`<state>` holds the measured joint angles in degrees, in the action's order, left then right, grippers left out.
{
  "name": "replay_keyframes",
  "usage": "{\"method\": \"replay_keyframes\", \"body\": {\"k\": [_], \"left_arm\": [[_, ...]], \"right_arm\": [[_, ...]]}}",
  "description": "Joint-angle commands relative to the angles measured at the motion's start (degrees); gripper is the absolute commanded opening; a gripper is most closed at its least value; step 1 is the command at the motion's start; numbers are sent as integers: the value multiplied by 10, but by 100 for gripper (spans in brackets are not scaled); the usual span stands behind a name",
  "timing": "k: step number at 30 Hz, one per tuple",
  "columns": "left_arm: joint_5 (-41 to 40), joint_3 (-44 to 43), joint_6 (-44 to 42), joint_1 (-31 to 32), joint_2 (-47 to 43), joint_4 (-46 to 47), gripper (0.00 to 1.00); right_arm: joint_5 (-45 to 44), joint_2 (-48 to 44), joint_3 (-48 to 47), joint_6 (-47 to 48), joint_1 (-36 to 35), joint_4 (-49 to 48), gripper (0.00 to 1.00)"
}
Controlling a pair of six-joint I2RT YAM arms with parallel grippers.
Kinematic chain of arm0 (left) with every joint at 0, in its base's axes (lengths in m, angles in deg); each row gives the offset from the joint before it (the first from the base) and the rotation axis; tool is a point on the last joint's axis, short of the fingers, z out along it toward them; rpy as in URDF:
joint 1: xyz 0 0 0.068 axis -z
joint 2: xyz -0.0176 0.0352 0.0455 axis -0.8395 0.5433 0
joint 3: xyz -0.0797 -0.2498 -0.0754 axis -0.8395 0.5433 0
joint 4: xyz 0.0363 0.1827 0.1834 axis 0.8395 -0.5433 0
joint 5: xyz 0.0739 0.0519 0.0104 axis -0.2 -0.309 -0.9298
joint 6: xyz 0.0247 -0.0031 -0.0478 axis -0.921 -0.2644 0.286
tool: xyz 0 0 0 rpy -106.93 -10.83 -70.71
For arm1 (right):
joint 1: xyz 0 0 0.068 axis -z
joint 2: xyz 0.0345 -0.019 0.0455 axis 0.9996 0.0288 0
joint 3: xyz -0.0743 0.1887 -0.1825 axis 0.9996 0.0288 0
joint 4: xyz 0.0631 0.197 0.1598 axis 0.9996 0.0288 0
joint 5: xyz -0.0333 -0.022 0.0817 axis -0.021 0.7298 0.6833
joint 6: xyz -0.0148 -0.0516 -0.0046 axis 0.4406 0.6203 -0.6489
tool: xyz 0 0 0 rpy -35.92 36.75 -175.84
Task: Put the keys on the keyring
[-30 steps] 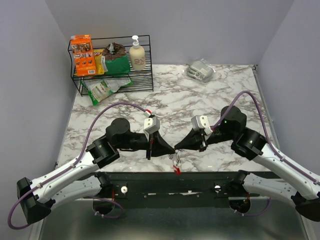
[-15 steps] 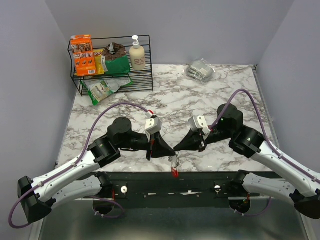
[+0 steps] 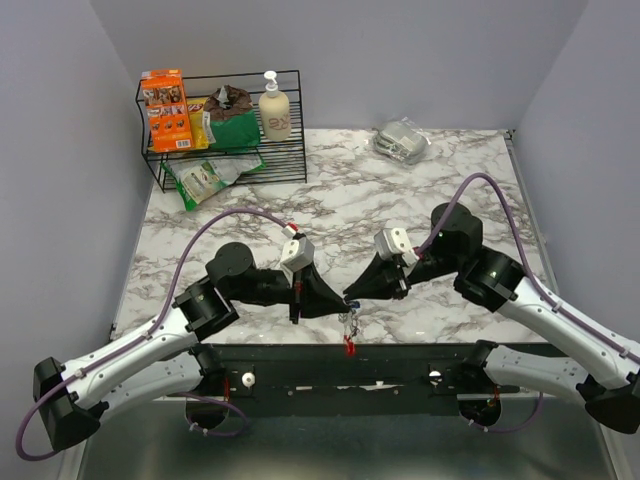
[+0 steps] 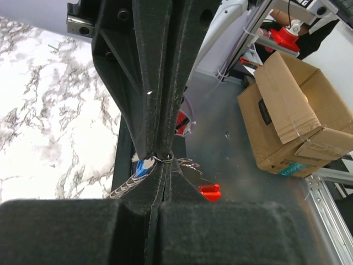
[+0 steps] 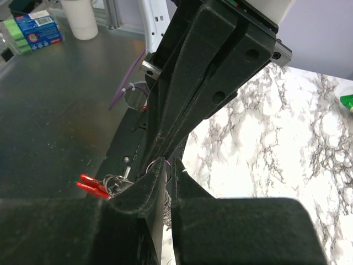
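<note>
Both arms are seen shifted a touch to the left compared to 1 second back, so the spot where the 2 tips meet is now slightly further left, right over the near edge of the bench (image 3: pixel 460 180). Otherwise it's the same tip-to-tip pose.

So the left pincer (image 3: pixel 336 301) is squeezed shut. Only a hairline seam is left between its fingers (image 4: pixel 138 221), and a small ring of the keyring (image 3: pixel 349 325) is pinched right at the tip. On the other side, the right pincer (image 3: pixel 352 294) is closed down to a thin slit too, its nose pressed up to that same ring. What exactly is clamped in it can't be made out, since it's hidden by the fingers.

The keyring is held up off the bench between the 2 tips. Its chain is left dangling, with the red clip (image 3: pixel 348 346) at the bottom, past the bench edge and in front of the dark base frame. From the left wrist view the keys (image 4: pixel 135 176) are seen bunched just beside the pinched ring, blue head (image 4: pixel 144 166) uppermost and silver bits fanned out below it. Whether they're already threaded on can't be told.

At the back left of the bench a wire rack (image 3: pixel 290 125) with packets and a pump bottle (image 3: pixel 274 108) is parked, well apart from all this.
</note>
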<state>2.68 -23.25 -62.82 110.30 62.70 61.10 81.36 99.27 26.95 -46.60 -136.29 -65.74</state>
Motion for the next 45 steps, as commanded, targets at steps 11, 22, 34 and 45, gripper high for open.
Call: {"method": "replay_keyframes", "body": {"k": [11, 22, 34, 45], "left_arm": [[-11, 58, 44, 4, -51, 159, 0], [-55, 86, 32, 4, -76, 190, 0], [-73, 105, 38, 5, -71, 242, 0], [-155, 80, -44, 4, -127, 74, 0]], "right_arm": [[17, 35, -51, 0, 2, -45, 48], [-84, -1, -35, -118, 2, -169, 78], [-190, -73, 36, -194, 2, -202, 85], [-457, -140, 152, -278, 2, -111, 85]]}}
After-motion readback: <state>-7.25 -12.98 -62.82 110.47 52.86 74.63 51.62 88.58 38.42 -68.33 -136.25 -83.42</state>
